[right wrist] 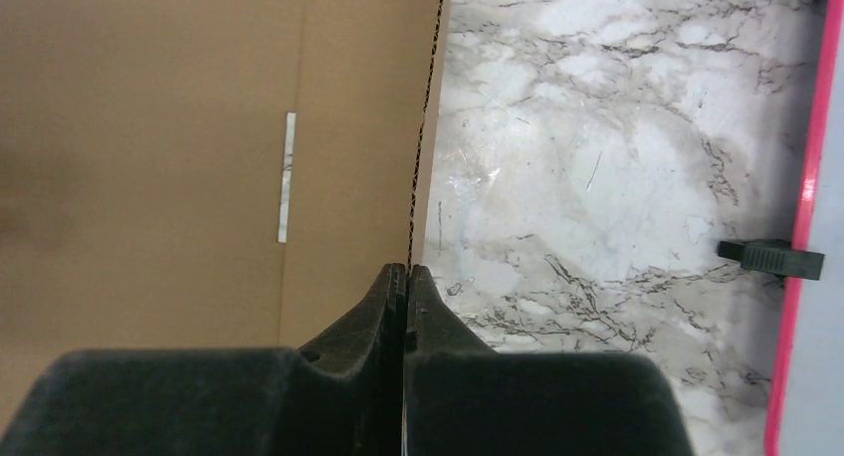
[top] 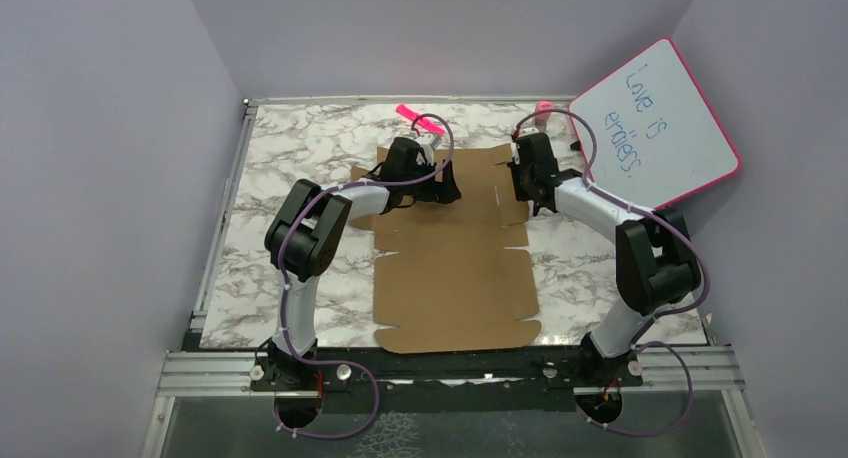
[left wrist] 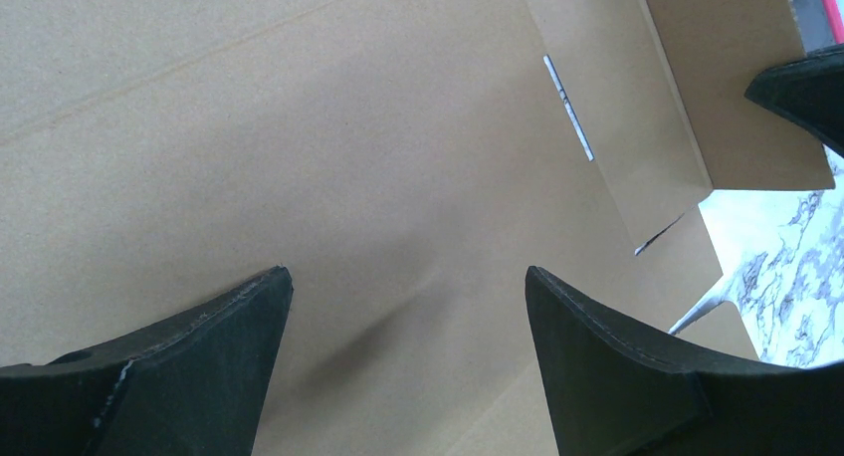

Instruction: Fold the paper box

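We see the paper box [top: 455, 268], a plain brown die-cut cardboard sheet, lying unfolded on the white marble-patterned table [top: 300, 158]. Our left gripper [left wrist: 408, 274] gapes wide above its panel, holding nothing. Our right gripper [right wrist: 406, 269] is pinched tight on its right edge.

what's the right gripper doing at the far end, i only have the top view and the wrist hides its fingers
Observer: The right gripper is shut, and the right edge of the cardboard runs straight into the line where its fingers meet.
Operator: ok and the left one, open or shut
Observer: The left gripper is wide open over a flat panel of the cardboard, with nothing between its fingers.
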### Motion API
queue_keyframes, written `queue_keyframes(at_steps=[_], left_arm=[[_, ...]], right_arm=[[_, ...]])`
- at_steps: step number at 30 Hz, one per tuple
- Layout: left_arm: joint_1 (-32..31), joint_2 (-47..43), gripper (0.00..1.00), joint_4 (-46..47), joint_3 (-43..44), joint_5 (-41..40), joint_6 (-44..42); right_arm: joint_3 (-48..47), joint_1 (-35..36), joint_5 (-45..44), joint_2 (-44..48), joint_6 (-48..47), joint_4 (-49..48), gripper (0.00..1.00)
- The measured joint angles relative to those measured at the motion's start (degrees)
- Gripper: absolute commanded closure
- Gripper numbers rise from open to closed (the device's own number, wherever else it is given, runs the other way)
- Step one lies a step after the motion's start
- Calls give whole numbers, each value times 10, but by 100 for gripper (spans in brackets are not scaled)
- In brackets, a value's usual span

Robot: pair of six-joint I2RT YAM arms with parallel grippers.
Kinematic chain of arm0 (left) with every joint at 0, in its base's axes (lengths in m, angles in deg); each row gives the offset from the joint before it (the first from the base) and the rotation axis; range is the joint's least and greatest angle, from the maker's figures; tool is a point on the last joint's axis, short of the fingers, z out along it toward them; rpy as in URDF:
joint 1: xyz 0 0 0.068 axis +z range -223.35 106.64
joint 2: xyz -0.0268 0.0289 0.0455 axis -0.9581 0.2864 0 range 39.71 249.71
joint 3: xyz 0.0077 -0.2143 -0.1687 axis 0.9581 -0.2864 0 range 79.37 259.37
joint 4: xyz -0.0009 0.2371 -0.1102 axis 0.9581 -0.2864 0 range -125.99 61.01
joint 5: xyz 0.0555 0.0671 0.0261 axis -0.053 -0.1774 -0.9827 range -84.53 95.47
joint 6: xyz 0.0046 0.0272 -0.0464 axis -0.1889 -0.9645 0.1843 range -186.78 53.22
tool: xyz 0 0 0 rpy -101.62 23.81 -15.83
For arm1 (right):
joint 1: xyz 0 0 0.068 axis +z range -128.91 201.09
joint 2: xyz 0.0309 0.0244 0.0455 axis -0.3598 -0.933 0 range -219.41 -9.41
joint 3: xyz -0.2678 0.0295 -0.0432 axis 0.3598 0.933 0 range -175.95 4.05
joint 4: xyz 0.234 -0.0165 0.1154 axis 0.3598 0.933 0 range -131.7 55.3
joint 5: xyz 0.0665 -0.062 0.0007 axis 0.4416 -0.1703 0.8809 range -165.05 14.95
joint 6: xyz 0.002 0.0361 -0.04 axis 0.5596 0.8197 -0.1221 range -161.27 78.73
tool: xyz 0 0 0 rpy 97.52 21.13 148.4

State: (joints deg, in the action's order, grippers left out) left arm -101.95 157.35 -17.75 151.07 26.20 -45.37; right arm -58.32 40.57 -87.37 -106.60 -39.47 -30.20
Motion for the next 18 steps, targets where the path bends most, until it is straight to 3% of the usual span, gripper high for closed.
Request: queue_keyframes(at_steps=[18], left_arm=[[1,2,11,2,0,0,4]], right_arm=[[-94,108,-128,-18,-13,92,97]])
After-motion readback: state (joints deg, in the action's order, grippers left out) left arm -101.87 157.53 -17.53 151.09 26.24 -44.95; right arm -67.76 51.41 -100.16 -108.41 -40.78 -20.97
